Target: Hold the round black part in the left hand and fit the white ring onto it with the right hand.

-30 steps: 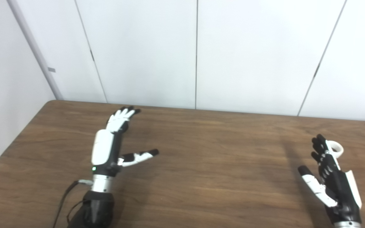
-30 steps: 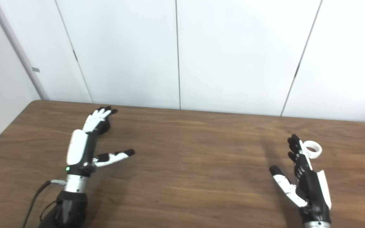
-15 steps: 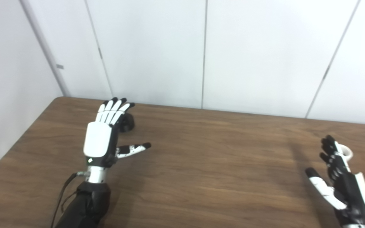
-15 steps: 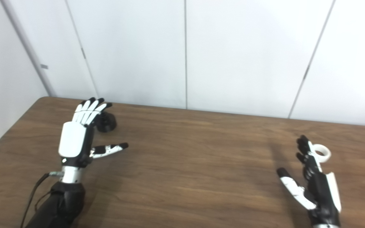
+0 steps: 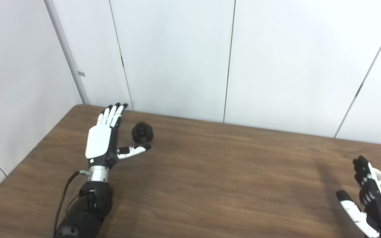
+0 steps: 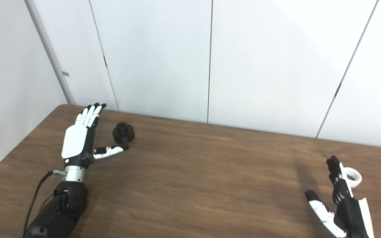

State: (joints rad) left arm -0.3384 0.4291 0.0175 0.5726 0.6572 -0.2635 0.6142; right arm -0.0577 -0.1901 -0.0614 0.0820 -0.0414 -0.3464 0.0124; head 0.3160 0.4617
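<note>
The round black part (image 5: 143, 132) stands on the brown table (image 5: 210, 178) at the far left, near the back edge. My left hand (image 5: 103, 140) lies flat just left of it, open, fingers stretched toward the wall, thumb tip close in front of the part without holding it. At the table's right side lies the white ring (image 6: 352, 174). My right hand (image 6: 341, 205) stands on edge just left of the ring, open, fingers apart and partly covering it; nothing is held.
White wall panels (image 5: 177, 56) rise right behind the table's back edge. A black cable (image 5: 63, 201) runs along my left forearm. The table's left edge slants close to the left arm.
The camera has turned left and tilted, shifting the whole picture. My left hand has slid left off the black part, which now shows fully. The right hand keeps its pose beside the ring.
</note>
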